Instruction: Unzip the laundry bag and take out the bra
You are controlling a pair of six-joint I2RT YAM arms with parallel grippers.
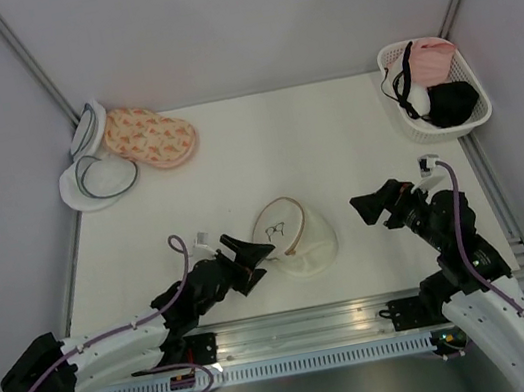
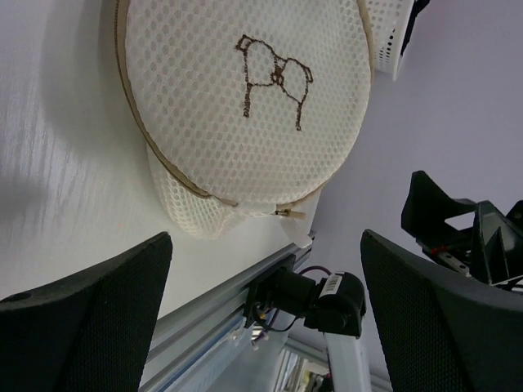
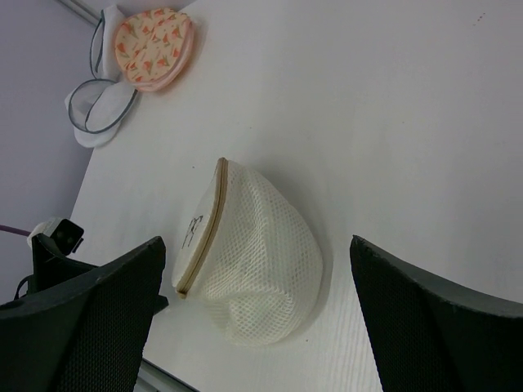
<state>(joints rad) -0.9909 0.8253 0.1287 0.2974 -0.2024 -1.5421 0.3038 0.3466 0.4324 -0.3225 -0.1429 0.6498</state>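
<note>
Stitching on the laundry bag (image 1: 295, 236) formed a brown bra outline (image 2: 274, 77). On either side of it, the left gripper (image 1: 258, 258) and right gripper (image 1: 366, 210) held their fingers spread apart.

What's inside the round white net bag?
The laundry bag looks zipped shut and bulges, so something seems to fill it, but the mesh hides what it is.

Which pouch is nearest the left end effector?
The tan-rimmed white laundry bag, mid-table; the pink pouch and grey-rimmed pouches lie in the far-left corner.

White table (image 1: 332, 133) with laundry bag (image 1: 299, 235), flowered pouch (image 1: 150, 136), grey-rimmed pouches (image 1: 97, 179), basket (image 1: 420, 132).
</note>
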